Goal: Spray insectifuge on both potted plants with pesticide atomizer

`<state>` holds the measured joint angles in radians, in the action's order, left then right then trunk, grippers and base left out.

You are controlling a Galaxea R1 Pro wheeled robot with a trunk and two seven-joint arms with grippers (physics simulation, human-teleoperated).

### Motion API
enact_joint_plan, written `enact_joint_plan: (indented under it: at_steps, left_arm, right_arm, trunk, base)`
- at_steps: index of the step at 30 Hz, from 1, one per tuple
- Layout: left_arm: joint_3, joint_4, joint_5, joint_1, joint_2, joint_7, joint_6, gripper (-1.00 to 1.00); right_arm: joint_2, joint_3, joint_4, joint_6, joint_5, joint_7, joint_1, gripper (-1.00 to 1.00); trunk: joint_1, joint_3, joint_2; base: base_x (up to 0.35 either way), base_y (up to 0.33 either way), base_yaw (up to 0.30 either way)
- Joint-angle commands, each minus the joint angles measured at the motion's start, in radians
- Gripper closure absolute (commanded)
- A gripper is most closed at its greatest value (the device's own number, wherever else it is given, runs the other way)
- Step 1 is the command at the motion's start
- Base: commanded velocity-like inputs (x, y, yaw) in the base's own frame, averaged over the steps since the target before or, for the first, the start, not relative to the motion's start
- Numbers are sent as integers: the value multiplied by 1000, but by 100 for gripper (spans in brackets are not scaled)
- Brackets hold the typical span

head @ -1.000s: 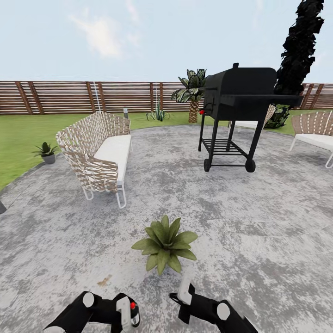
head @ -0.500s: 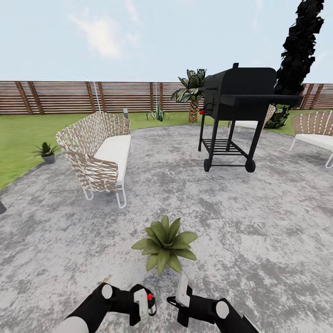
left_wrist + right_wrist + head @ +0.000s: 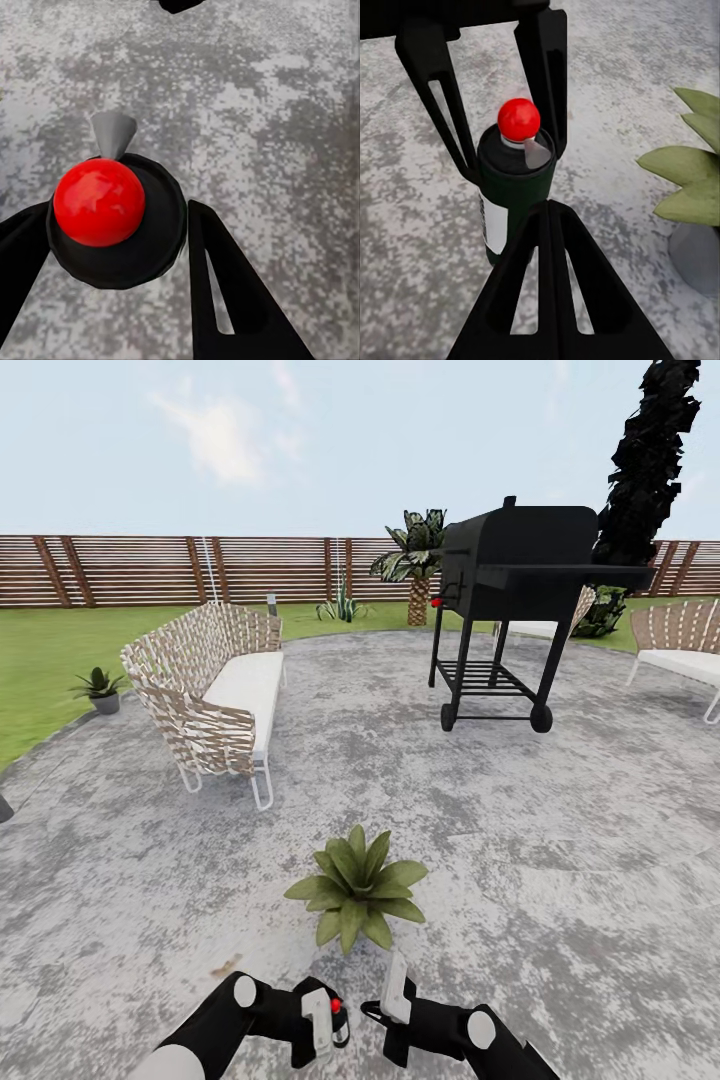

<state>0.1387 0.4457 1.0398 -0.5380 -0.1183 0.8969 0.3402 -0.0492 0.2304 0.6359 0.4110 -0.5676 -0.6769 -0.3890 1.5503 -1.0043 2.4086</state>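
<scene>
Potted plant [image 3: 356,888] set on patio [image 3: 560,840] near its front edge, at centre. Pesticide atomizer [image 3: 335,1020] held before plant, in left gripper [image 3: 322,1025]. Sofa [image 3: 215,690] placed toward patio's left edge, grill [image 3: 515,595] toward back. Second potted plant [image 3: 100,688] placed on lawn [image 3: 40,650], left of sofa. Fence [image 3: 130,570] set behind lawn.

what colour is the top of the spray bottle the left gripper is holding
Bright red, a round ball on the pesticide atomizer, seen best in the left wrist view.
</scene>
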Motion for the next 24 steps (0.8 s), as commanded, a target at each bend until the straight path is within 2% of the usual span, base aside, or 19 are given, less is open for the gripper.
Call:
enact_joint_plan:
  at_steps: [1,24]
  left_arm:
    - [9,1,7,0,-2,5,3,100]
    - [10,-15,7,2,-1,-9,5,100]
  right_arm:
    - [0,-1,1,5,-9,0,0,100]
    - [-1,-1,3,6,-7,0,-1,100]
  trunk:
    - [0,-1,0]
    - [0,-1,0]
  base:
    - [0,0,0]
    - [0,0,0]
